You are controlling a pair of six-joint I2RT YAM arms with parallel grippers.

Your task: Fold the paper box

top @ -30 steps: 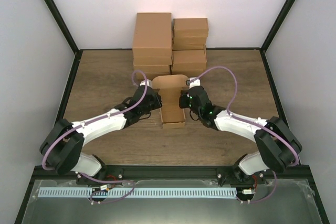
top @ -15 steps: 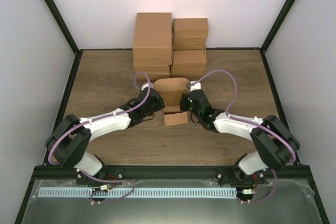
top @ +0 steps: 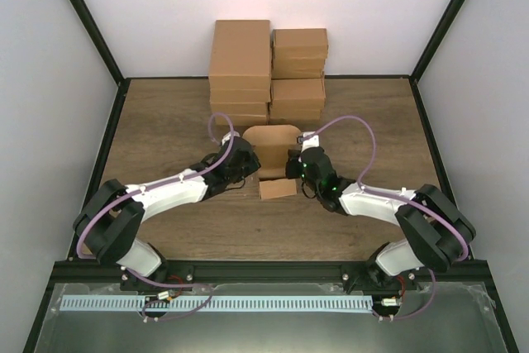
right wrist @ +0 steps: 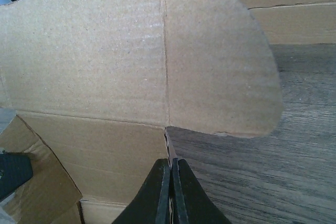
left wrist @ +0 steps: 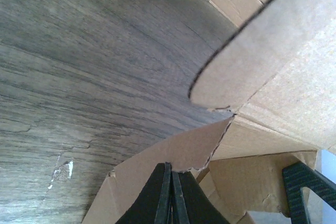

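Your left arm (top: 169, 192) and right arm (top: 376, 200): white links, black joints, purple cable (top: 207, 128) on each (green LED (top: 331, 189) on right), black fingers (left wrist: 157, 198).

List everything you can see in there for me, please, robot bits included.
paper box: one, tan, half-folded, middle of the table between the two claws
left stack of boxes: one, brown, back of the table by the wall
right stack of boxes: one, brown, beside the first stack
table: one, dark wood grain, under everything
slotted strip: one, pale, along the near edge
cables: two, purple, looping along the arms
left arm: one, white and black, reaching to the paper box
right arm: one, white and black, reaching to the paper box
left claw: one, black, shut, at a cardboard flap
right claw: one, black, shut, at the rounded flap
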